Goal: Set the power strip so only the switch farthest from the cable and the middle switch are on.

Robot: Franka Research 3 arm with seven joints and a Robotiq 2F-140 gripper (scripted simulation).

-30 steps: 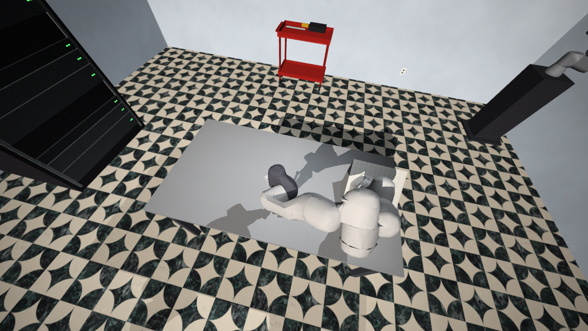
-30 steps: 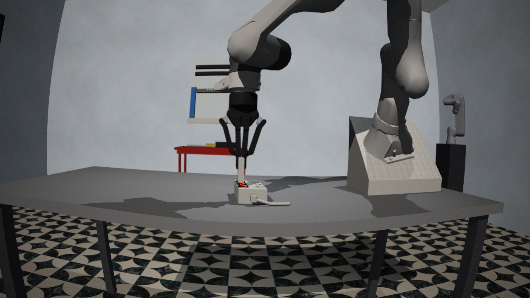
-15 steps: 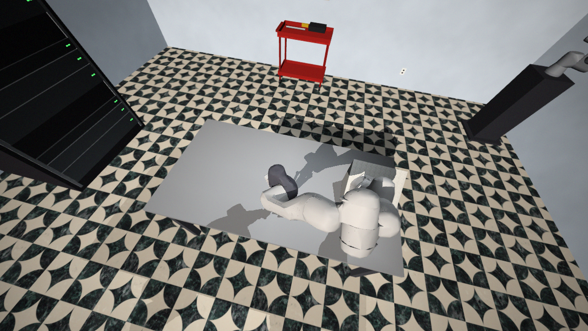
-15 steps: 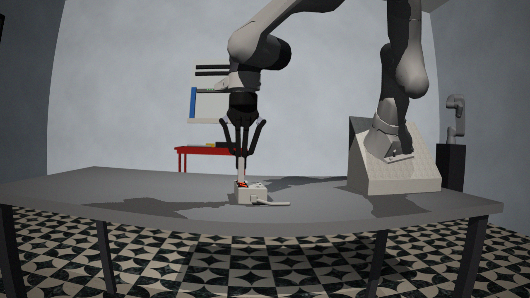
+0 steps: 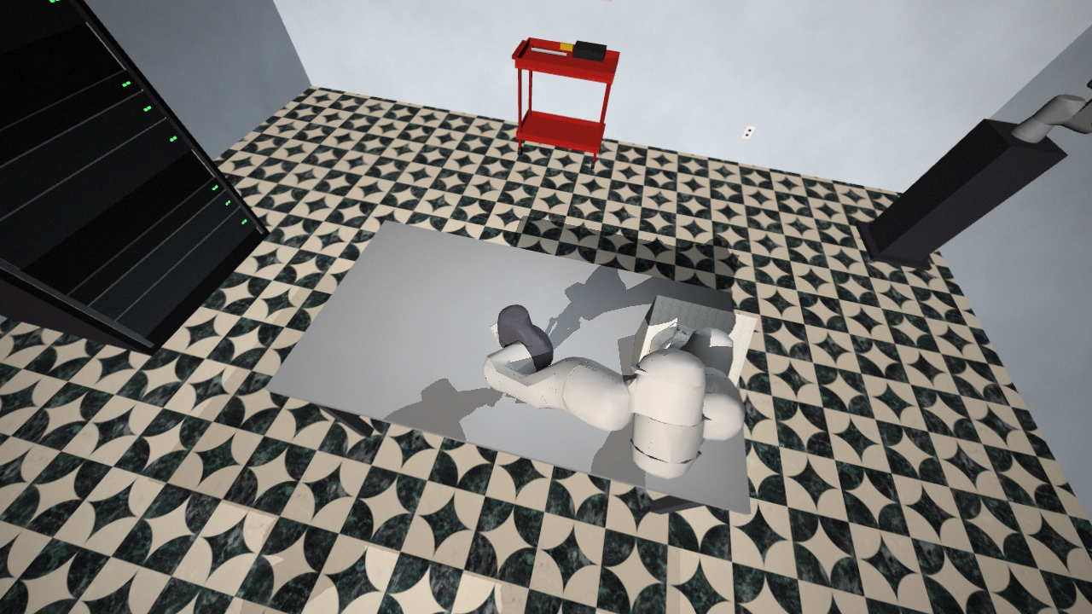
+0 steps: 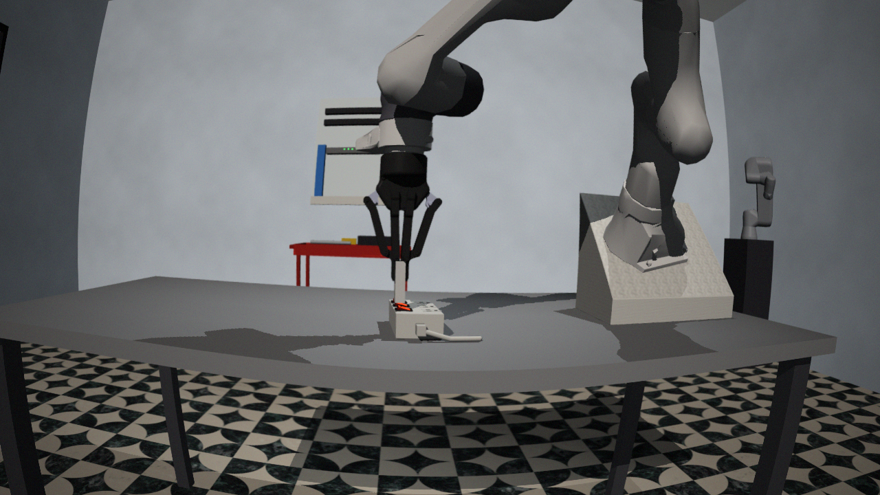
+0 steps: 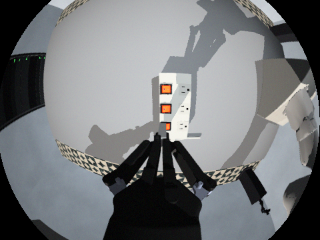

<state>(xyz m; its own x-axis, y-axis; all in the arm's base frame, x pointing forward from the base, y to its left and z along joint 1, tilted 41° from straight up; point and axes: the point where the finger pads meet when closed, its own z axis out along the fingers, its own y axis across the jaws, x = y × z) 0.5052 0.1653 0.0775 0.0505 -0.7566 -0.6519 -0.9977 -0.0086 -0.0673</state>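
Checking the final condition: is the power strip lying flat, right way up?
Yes. The power strip rests flat on the table, its switches and sockets facing up.

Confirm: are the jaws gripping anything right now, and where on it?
A thin pale stick, held near its top. The gripper is shut on it, tips down at the power strip over its switch nearest the cable.

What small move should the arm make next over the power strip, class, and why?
Probably press straight down a little. The gripper is shut with its fingers over the switch nearest the cable, which appears lit like the other two, and that one must go off. The power strip lies flat.
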